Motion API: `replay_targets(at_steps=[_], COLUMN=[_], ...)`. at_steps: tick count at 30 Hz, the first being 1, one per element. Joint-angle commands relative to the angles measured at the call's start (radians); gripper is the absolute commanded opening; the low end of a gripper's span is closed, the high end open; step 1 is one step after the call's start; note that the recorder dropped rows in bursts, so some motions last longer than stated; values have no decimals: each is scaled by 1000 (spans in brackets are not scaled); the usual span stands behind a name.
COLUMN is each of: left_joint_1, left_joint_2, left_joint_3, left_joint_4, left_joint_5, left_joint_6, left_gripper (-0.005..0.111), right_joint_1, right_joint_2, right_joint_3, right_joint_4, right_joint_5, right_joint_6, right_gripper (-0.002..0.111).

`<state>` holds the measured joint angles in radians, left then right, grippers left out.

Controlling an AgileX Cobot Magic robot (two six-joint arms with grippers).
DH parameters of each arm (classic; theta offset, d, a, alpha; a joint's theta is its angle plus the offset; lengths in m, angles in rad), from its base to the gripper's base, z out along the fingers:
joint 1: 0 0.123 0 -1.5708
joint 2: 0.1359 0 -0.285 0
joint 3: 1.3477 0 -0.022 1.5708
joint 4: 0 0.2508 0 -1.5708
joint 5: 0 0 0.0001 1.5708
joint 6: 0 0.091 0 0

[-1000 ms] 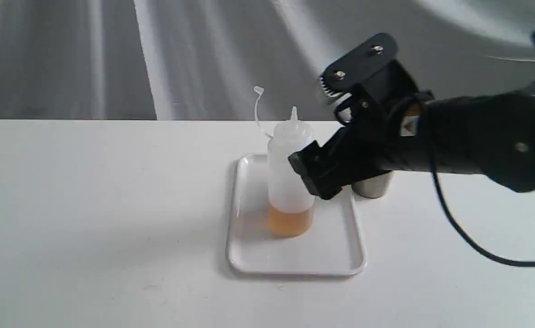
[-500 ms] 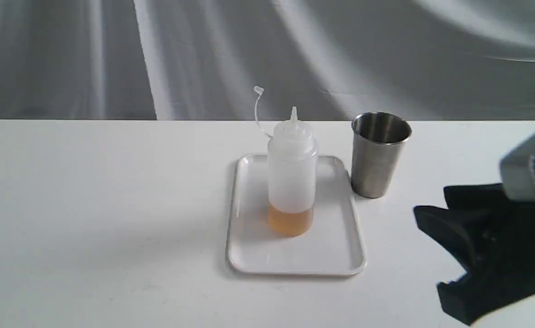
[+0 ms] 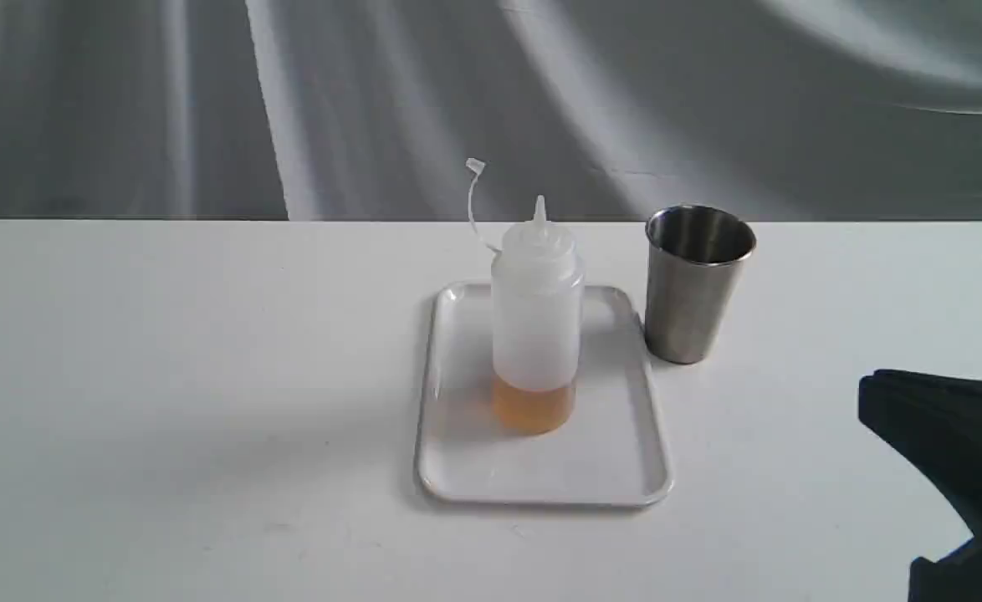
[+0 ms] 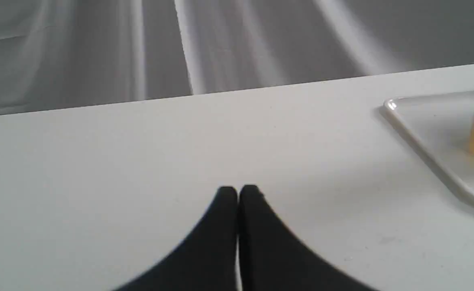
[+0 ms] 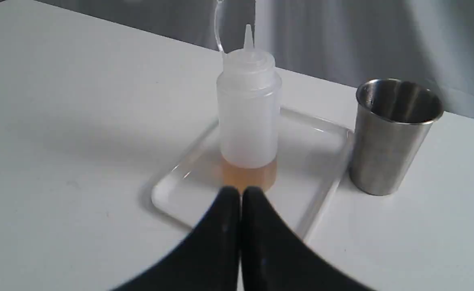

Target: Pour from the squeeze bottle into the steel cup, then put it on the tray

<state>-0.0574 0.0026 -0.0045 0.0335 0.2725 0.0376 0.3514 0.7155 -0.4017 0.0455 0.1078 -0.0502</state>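
the squeeze bottle [image 3: 536, 318] stands upright on the tray [image 3: 625, 468], with amber liquid low inside. the steel cup [image 3: 696, 284] stands on the table [image 3: 165, 376] just beside the tray's far right corner. the right gripper [image 5: 240, 192] and the left gripper [image 4: 238, 190] each have their fingers pressed together, holding nothing.

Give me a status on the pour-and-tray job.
Done, by the look of it: the squeeze bottle stands upright on the tray, held by nothing. Whether the steel cup beside the tray holds liquid cannot be seen. In hand: nothing; the right gripper and left gripper are shut and empty. Left: apparently nothing.
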Motion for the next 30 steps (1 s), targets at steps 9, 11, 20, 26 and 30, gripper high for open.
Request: replay_targets(at_steps=[9, 11, 20, 26, 30], left_joint_1=[-6, -6, -6, -6, -6], left_joint_2=[-3, -3, -3, -3, -3], left_joint_3=[4, 4, 4, 4, 4], left_joint_4=[-1, -1, -1, -1, -1], left_joint_5=[-7, -7, -7, -7, -7], left_joint_6=[-6, -6, -1, -3, -6], left_gripper=[0, 0, 0, 0, 0], right_joint_1=[-1, -1, -82, -226, -317], right_joint_2=[0, 0, -196, -352, -442], right_joint_3=[4, 8, 203, 307, 311], right_joint_4=[3, -2, -89, -215, -242], right_joint_5=[-10, -10, -42, -165, -127], right_joint_6=[6, 6, 6, 6, 6], right_gripper=[0, 0, 0, 0, 0])
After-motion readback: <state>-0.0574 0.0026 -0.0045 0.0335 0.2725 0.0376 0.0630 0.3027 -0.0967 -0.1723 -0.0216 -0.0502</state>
